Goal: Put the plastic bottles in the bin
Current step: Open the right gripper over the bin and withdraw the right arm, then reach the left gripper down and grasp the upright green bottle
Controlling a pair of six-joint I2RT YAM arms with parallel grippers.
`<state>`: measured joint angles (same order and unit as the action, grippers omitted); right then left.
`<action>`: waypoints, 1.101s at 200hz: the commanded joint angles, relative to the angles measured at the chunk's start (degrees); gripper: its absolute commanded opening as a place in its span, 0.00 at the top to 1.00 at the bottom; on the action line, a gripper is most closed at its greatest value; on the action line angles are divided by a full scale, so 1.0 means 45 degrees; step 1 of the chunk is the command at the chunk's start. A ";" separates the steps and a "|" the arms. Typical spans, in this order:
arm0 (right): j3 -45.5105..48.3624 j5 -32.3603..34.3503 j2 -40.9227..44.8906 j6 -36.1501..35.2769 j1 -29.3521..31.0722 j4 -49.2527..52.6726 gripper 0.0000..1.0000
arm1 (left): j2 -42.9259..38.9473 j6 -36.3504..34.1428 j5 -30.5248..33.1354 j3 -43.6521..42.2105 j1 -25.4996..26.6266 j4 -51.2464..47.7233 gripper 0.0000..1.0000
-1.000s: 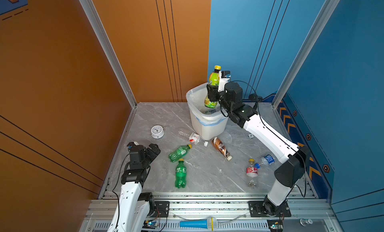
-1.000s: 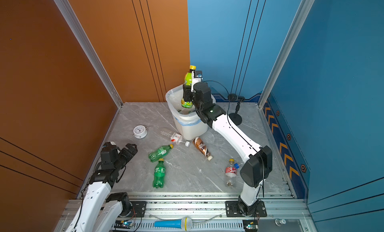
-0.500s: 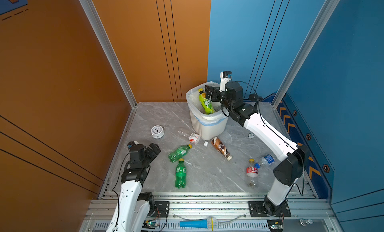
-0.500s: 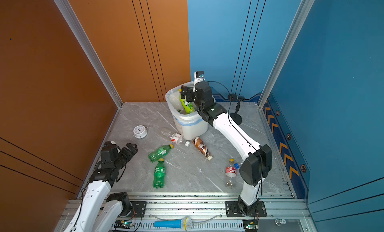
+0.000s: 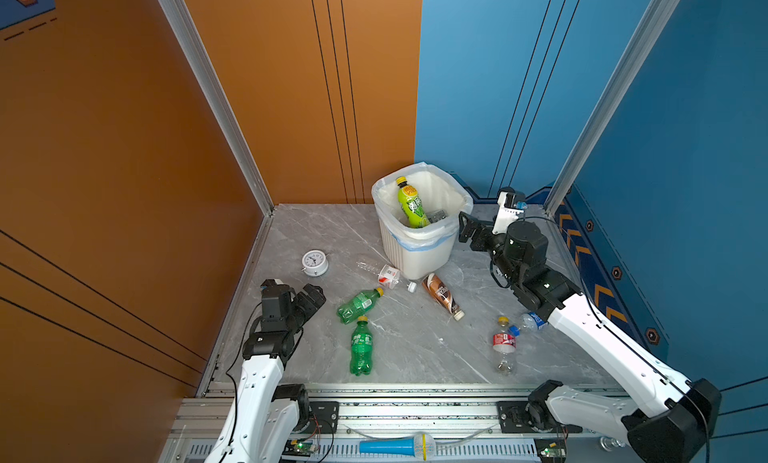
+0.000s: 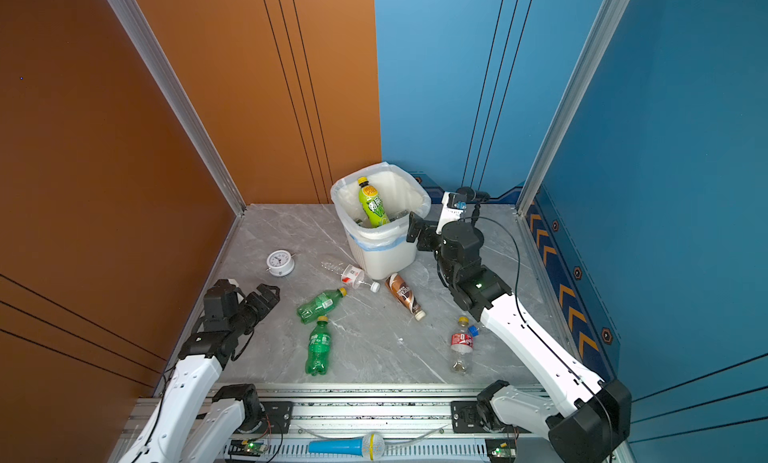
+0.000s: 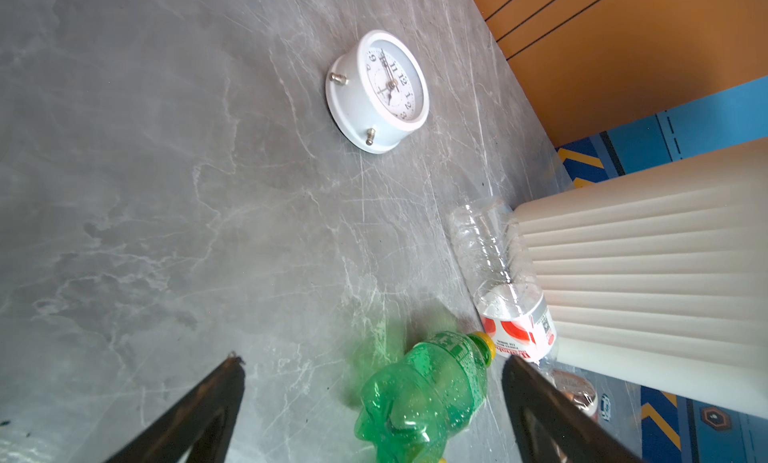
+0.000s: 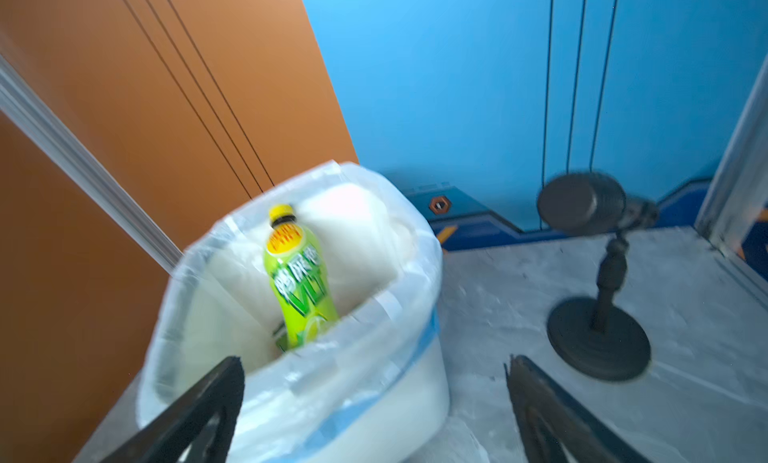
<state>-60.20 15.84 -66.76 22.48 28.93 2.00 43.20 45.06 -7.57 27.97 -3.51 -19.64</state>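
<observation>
Both top views show the yellow-green bottle leaning cap-up inside the bin near the tabletop's far edge, the right gripper released and empty just beside its rim. The left gripper hangs spread and empty near the left edge, close to two green bottles lying on the tabletop with a brown bottle beyond them.

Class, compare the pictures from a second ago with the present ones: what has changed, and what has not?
The right gripper let go of the yellow-green bottle, which dropped from above the bin and now leans inside it. The gripper, open, drew back and down beside the bin. The open left gripper, the bottles on the table and the clock stayed put.
</observation>
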 commanded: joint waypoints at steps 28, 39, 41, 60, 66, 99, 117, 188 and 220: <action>0.0665 -0.0189 0.0002 0.1020 -0.0540 0.0819 0.00 | -0.0538 -0.0180 0.0482 0.0909 0.2209 -0.3244 0.01; 0.0646 -0.0296 -0.0107 0.1059 -0.0564 0.0678 0.00 | -0.0713 0.0061 0.0795 0.0890 0.3026 -0.3833 0.00; 0.0645 -0.0335 -0.0140 0.1069 -0.0568 0.0647 0.00 | -0.0757 0.0093 0.0831 0.0874 0.3167 -0.3925 0.00; 0.0507 -0.0540 -0.0431 0.1157 -0.0569 0.0532 0.00 | -0.0993 0.0724 0.1315 0.0729 0.4587 -0.4636 0.00; 0.0446 -0.0594 -0.0526 0.1157 -0.0569 0.0540 0.00 | -0.1066 0.0944 0.1443 0.0641 0.5041 -0.4726 0.00; 0.0499 -0.0696 -0.0769 0.1196 -0.0589 0.0376 0.00 | -0.0992 0.2072 0.2405 0.0309 0.7548 -0.4707 0.00; 0.0515 -0.0697 -0.0836 0.1257 -0.0589 0.0356 0.00 | -0.0551 0.2381 0.2899 0.0392 0.8725 -0.4541 0.00; 0.0627 -0.0711 -0.0844 0.1181 -0.0696 0.0434 0.00 | 0.2737 0.2593 0.2871 0.0455 1.0588 -0.2682 0.01; 0.0701 -0.0813 -0.0795 0.1192 -0.0840 0.0410 0.00 | 0.4208 0.2414 0.2716 0.0423 1.0531 -0.2069 0.02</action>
<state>-57.17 13.23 -70.22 27.09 25.78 4.71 58.65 56.45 3.51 29.82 43.68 -31.29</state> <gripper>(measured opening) 0.996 0.987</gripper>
